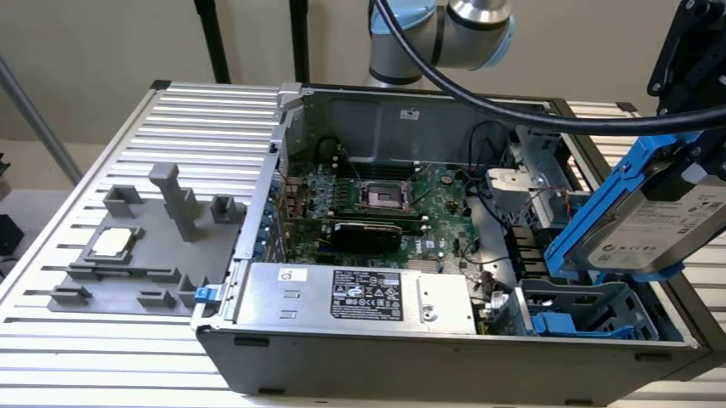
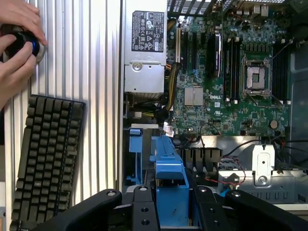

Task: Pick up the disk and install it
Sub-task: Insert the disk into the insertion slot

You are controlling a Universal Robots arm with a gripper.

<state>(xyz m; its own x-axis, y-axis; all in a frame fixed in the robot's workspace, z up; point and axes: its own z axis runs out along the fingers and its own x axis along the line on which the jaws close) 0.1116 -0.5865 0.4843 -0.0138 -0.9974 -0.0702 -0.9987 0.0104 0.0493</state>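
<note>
The disk, a silver-grey drive with a white label in a blue plastic carrier, hangs tilted on edge over the right front corner of the open computer case. My gripper is shut on it from above, its black fingers clamped on the carrier's upper part. In the wrist view the carrier's blue edge runs out from between the black fingers of my gripper. Below the disk sits the case's blue drive bay, also seen as the blue bay.
Inside the case lie the green motherboard and a large silver box with a black-and-white label. On the slatted table, a grey fixture carries a small square chip. A keyboard and a person's hands are beside the case.
</note>
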